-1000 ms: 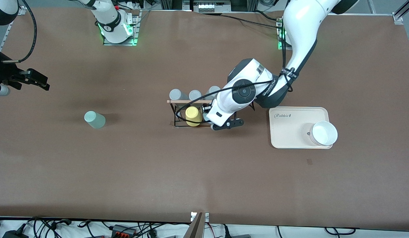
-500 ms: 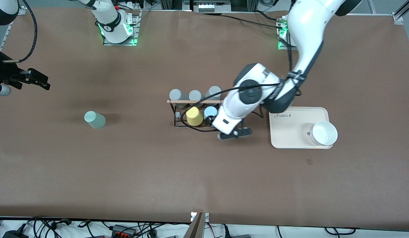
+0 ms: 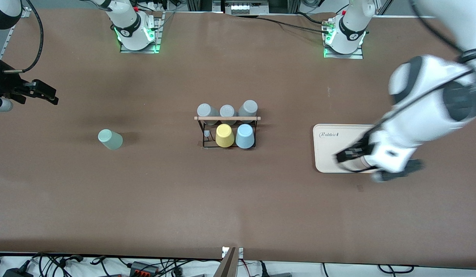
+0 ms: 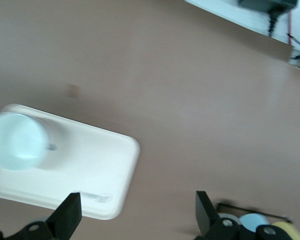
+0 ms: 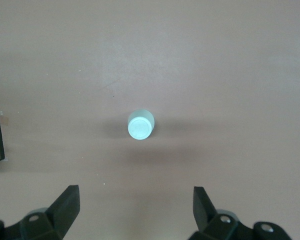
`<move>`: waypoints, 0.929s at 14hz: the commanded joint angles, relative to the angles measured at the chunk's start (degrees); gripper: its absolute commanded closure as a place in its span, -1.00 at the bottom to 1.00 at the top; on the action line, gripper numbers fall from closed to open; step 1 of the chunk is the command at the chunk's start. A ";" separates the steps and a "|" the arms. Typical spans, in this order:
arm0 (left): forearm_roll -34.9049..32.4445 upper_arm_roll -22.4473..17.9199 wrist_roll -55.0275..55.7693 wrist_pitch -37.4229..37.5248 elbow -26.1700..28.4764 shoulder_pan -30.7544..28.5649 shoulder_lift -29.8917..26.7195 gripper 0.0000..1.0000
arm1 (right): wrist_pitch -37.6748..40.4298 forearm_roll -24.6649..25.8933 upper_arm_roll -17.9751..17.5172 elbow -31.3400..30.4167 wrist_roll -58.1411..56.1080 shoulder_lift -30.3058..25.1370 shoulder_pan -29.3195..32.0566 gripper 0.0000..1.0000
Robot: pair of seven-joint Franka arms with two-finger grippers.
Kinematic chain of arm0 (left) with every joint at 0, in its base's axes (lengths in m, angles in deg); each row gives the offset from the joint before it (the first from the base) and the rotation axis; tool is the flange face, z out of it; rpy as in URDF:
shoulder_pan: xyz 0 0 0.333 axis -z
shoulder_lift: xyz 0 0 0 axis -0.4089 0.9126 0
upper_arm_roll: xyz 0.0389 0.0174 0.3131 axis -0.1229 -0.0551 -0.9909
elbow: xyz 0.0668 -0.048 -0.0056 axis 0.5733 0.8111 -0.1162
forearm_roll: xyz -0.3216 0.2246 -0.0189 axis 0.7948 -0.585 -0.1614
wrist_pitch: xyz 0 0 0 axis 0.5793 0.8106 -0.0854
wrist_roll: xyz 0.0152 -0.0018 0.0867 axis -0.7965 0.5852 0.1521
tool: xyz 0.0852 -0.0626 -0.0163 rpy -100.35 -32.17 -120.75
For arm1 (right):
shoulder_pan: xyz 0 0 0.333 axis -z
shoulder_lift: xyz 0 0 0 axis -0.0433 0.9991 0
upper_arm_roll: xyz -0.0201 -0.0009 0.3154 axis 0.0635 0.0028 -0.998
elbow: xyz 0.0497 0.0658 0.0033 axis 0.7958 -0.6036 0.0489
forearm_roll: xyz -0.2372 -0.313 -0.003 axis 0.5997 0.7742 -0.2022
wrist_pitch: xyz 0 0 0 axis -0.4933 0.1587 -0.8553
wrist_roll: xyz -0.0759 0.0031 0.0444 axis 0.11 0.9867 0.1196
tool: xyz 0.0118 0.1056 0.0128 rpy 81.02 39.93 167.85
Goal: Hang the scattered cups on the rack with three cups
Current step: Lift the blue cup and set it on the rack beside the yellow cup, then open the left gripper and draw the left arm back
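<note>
A brown table (image 3: 238,200) is carrying the black wire rack (image 3: 227,130), where the light blue cup (image 3: 245,136) is hanging beside a yellow cup (image 3: 224,135). The mint green cup (image 3: 109,139) is standing apart toward the right arm's end. The left gripper (image 3: 376,163) is hovering spread empty over a cream tray (image 3: 330,154); the right gripper (image 5: 135,212) is waiting, jaws apart.

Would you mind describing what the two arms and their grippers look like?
Both arms have glossy white shells with black joints and black cables running along them. Their bases carry black bands and glow green. The left gripper has a white body with black jaws; the right gripper is black, with a black cable looping above it.
</note>
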 commanded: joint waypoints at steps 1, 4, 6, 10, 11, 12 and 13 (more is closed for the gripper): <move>-0.76 0.71 -3.07 6.35 1.51 -3.20 -4.27 -1.00 | 0.73 -0.82 0.07 0.34 -0.78 -0.33 0.04 -1.00; -1.03 -0.43 -7.61 10.86 -2.96 -5.83 -4.54 -1.00 | 0.46 -0.82 0.07 0.34 -0.69 -0.25 -0.05 -1.00; -1.03 -0.43 -14.64 10.78 -2.89 -7.16 -4.28 -1.00 | 0.64 -0.91 0.07 0.43 -0.61 -0.16 0.04 -1.00; -4.96 0.00 -16.35 11.22 0.62 -7.17 -6.64 -1.00 | 0.29 -1.00 0.07 0.43 -0.69 0.54 0.04 -1.00; -6.20 0.18 -16.26 10.96 2.63 -7.25 -7.78 -1.00 | 0.37 -1.08 0.07 0.43 -0.69 0.54 -0.05 -1.00; -6.30 0.27 -15.82 10.26 5.35 -7.17 -9.71 -1.00 | 0.37 -1.00 -0.02 0.43 -0.69 0.46 -0.40 -1.00; -6.21 0.36 -15.47 8.95 7.64 -7.16 -11.03 -1.00 | 0.37 -1.00 -0.02 0.43 -0.69 0.72 -1.01 -1.00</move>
